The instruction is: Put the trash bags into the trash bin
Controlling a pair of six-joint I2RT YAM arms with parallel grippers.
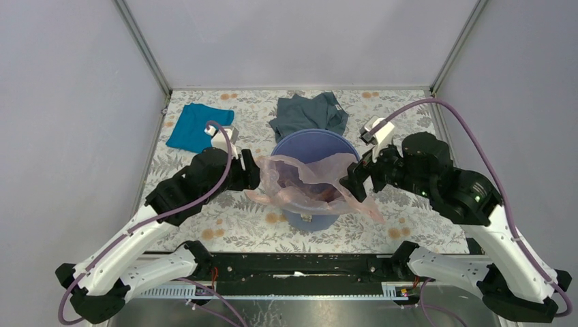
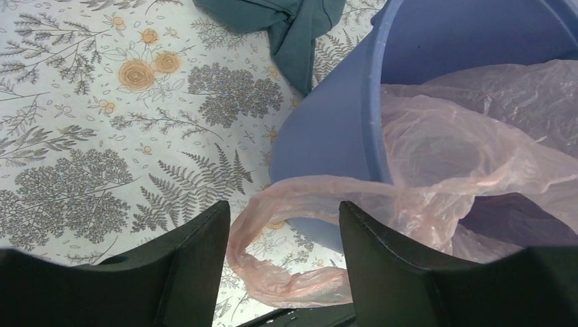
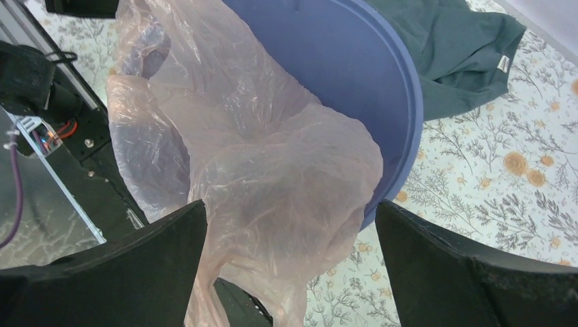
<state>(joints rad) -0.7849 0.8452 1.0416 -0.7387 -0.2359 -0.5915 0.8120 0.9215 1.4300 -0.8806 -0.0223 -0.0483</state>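
The pale pink trash bag (image 1: 308, 182) lies draped over the round blue-violet trash bin (image 1: 315, 144), partly inside it, with its edges hanging over the near rim on both sides. My left gripper (image 1: 253, 172) is open at the bin's left side; a looped strip of the bag (image 2: 286, 235) hangs between and below its fingers. My right gripper (image 1: 351, 180) is open at the bin's right side, with the bag (image 3: 272, 184) spread below it over the bin's rim (image 3: 409, 129). Neither gripper holds the bag.
A grey-blue cloth garment (image 1: 309, 114) lies behind the bin. A teal cloth (image 1: 194, 127) lies at the back left. The floral tablecloth (image 1: 204, 225) covers the table. A black rail (image 1: 300, 262) runs along the near edge.
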